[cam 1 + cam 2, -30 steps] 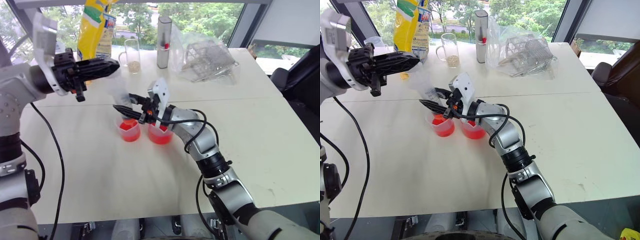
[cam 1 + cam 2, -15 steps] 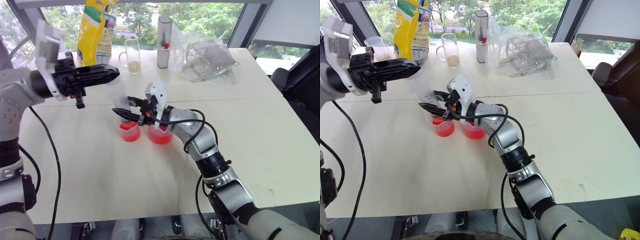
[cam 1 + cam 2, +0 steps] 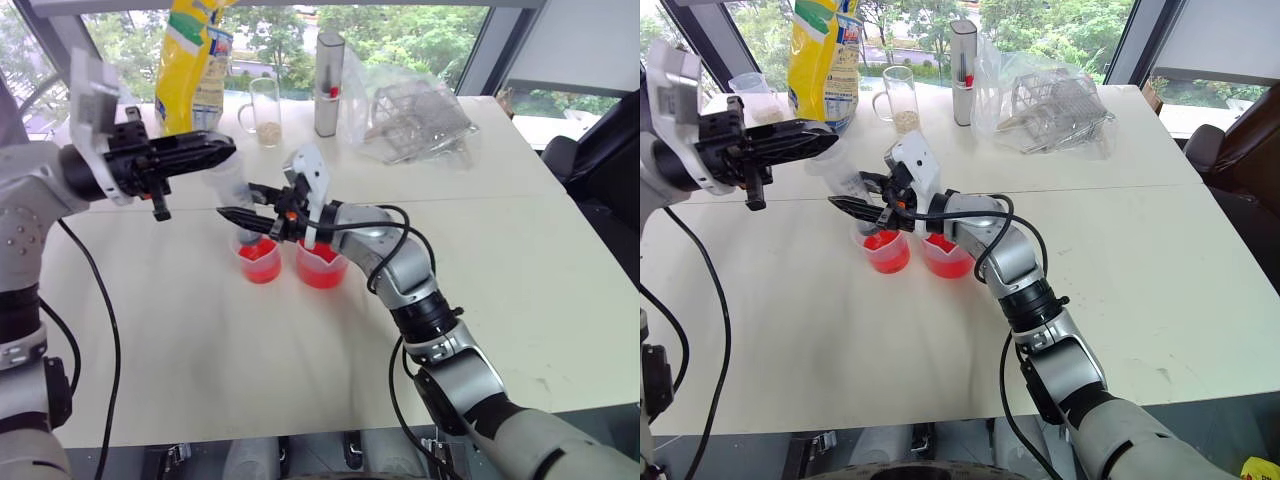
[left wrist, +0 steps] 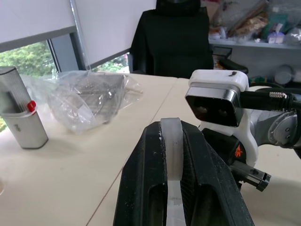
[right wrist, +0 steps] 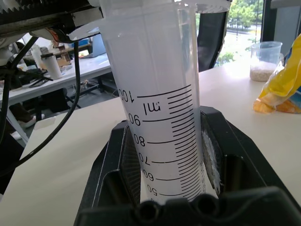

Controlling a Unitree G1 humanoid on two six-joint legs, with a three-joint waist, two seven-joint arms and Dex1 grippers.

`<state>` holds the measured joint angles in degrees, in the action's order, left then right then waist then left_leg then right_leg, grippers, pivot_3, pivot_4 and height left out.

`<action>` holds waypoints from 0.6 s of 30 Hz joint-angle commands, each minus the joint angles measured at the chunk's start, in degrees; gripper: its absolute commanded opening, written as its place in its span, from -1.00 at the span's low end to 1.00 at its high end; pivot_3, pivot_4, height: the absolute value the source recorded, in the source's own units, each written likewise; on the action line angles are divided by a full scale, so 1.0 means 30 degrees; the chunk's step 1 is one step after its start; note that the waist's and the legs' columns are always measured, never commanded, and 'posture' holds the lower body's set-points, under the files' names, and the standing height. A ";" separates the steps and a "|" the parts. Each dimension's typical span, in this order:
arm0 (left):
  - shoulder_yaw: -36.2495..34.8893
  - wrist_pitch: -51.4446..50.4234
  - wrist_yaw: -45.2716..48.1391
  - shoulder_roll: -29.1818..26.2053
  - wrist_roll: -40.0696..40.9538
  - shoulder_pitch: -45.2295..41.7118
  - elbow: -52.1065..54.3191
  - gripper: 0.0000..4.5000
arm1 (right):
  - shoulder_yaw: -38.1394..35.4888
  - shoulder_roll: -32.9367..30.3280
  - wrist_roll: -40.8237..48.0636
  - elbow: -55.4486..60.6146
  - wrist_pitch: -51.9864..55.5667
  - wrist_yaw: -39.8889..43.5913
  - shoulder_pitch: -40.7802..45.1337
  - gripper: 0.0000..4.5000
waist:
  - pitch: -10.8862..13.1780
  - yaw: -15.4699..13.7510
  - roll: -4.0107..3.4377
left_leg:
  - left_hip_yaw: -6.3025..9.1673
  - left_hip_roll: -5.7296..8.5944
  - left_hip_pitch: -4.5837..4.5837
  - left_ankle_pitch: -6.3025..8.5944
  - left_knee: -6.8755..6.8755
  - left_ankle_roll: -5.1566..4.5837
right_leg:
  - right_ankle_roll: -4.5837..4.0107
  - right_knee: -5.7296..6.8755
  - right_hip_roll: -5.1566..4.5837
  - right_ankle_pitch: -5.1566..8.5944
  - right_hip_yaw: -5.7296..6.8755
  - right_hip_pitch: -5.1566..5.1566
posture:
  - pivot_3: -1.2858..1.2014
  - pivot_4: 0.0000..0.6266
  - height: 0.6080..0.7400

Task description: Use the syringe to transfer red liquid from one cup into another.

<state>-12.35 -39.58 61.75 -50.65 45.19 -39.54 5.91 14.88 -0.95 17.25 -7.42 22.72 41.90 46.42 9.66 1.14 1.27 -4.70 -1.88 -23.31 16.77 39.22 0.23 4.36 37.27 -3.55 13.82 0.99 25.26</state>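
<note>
place: we see an office or lab | signs: pale desk [image 3: 560,260] by big windows [image 3: 420,30] onto trees, black office chair [image 4: 171,37], cluttered shelves [image 4: 254,23], more desks [image 5: 56,80] behind

Yellow bag [image 3: 190,55], glass mug [image 3: 264,110], plastic-wrapped rack [image 3: 405,115] at table's [image 3: 520,270] far edge.

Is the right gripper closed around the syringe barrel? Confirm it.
Yes, in the right wrist view the right gripper has its black fingers clamped on either side of the syringe, against its marked barrel.
</note>
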 commanded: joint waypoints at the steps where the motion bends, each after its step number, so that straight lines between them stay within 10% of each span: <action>1: 0.1488 -0.0332 0.0472 0.0026 -0.0771 0.0951 0.0538 -0.99 | -0.2608 0.0331 0.1481 0.2093 -0.0766 -0.0993 0.1684 -0.37 | 0.0000 0.0001 0.0000 | 0.0000 0.0000 0.0000 0.0000 0.0000 0.0000 | 0.0000 0.0000 0.0000 0.0000 0.0000 0.0000 | 0.03 -0.52 1.00; 14: 0.0467 -0.1443 -0.0541 0.0303 0.0345 -0.0501 0.0241 -0.99 | -0.1800 0.0480 0.1019 0.1775 -0.0972 -0.0662 0.0853 -0.37 | 0.0000 0.0003 0.0000 | 0.0001 0.0000 -0.0001 0.0000 0.0000 -0.0001 | 0.0000 -0.0001 0.0001 0.0000 0.0001 0.0000 | 0.03 -0.52 1.00; 18: 0.0087 -0.1945 -0.1078 0.0617 0.0732 -0.0858 0.0054 -0.18 | -0.1496 0.0580 0.1018 0.1929 -0.0807 -0.0526 0.0597 -0.37 | 0.0000 0.0001 0.0000 | 0.0001 -0.0001 -0.0001 0.0000 0.0000 0.0000 | 0.0000 0.0000 0.0000 0.0000 0.0000 0.0001 | 0.03 -0.52 1.00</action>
<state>-12.57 -43.69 58.97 -48.86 47.06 -42.33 5.81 13.21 -0.85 17.49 -6.92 22.90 40.69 46.40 9.66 1.14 1.27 -4.69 -1.88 -23.31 16.77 39.22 0.23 4.36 37.27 -3.55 13.82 0.99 25.27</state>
